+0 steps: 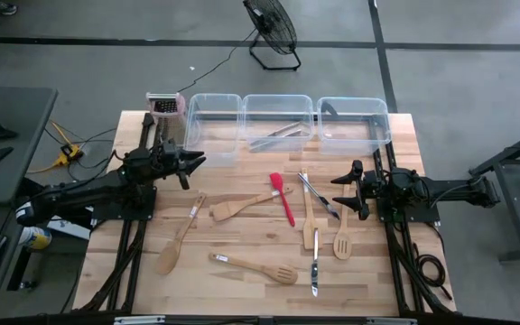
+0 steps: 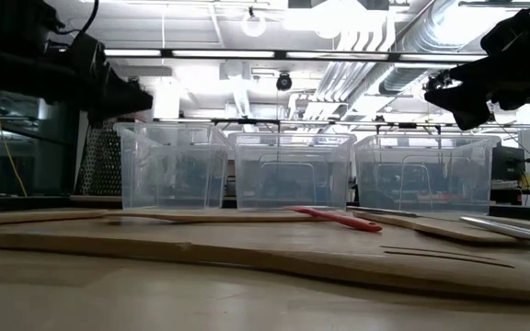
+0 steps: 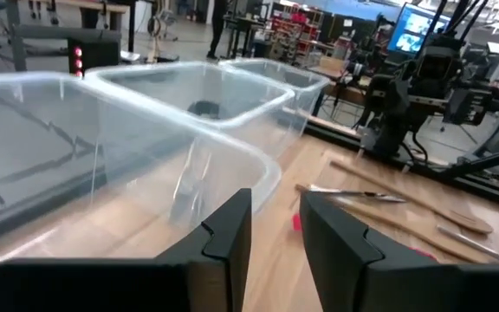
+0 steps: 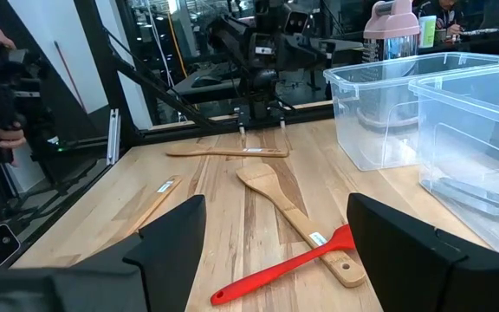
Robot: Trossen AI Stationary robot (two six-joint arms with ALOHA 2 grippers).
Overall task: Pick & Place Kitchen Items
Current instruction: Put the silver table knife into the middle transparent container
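Several kitchen items lie on the wooden table: a red spatula (image 1: 283,198), wooden spoons (image 1: 177,240) (image 1: 308,215), wooden spatulas (image 1: 240,207) (image 1: 342,240) (image 1: 258,268), metal tongs (image 1: 319,195) and a knife (image 1: 314,273). Another pair of tongs (image 1: 278,134) lies inside the middle clear tub (image 1: 278,101). My left gripper (image 1: 197,162) (image 3: 275,234) hovers level near the left tub's (image 1: 213,99) front, its fingers a narrow gap apart with nothing between. My right gripper (image 1: 337,185) (image 4: 275,251) hangs wide open at the table's right, above the tongs, holding nothing.
A third clear tub (image 1: 355,106) stands at the far right of the row. A metal box grater (image 1: 165,105) stands at the far left corner. A floor fan (image 1: 272,27) stands beyond the table. Bare wood lies along the near edge.
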